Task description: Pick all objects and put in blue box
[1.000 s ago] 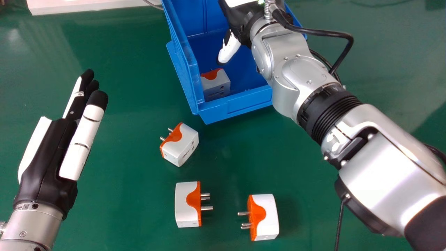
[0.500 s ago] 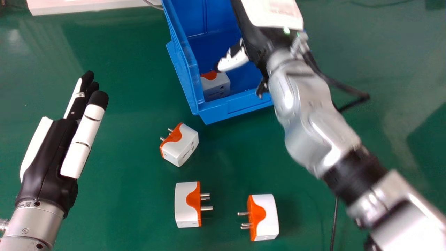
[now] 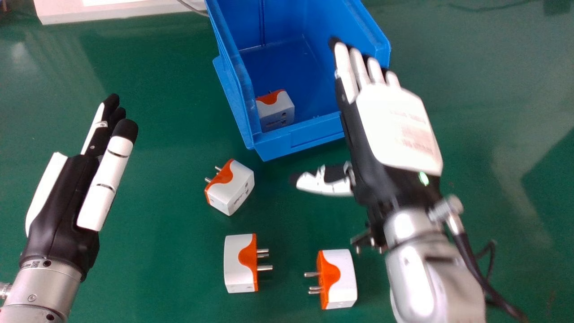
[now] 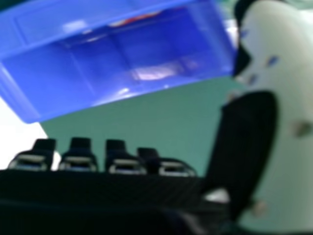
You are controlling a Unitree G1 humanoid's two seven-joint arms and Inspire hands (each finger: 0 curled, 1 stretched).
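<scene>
In the head view, my right hand (image 3: 390, 121) is open in the air beside the front right corner of the blue box (image 3: 314, 128), its thumb pointing left. My left hand (image 3: 67, 193) stays open at the left. One white and orange adapter (image 3: 277, 112) lies inside the box near its front left corner. Three more are on the table: one adapter (image 3: 231, 186) before the box, another adapter (image 3: 240, 264) nearer, and a third adapter (image 3: 341, 278) left of my right wrist. The right hand view has the blue box (image 4: 98, 73) beyond my right hand (image 4: 78, 159).
A white object (image 3: 112, 10) with a cable lies at the back left of the green table (image 3: 157, 134). A black cable (image 3: 475, 264) hangs along my right forearm.
My right hand has come back out from over the blue box toward the front right, baring more of the box's inside. The left hand and the adapters have hardly moved.
</scene>
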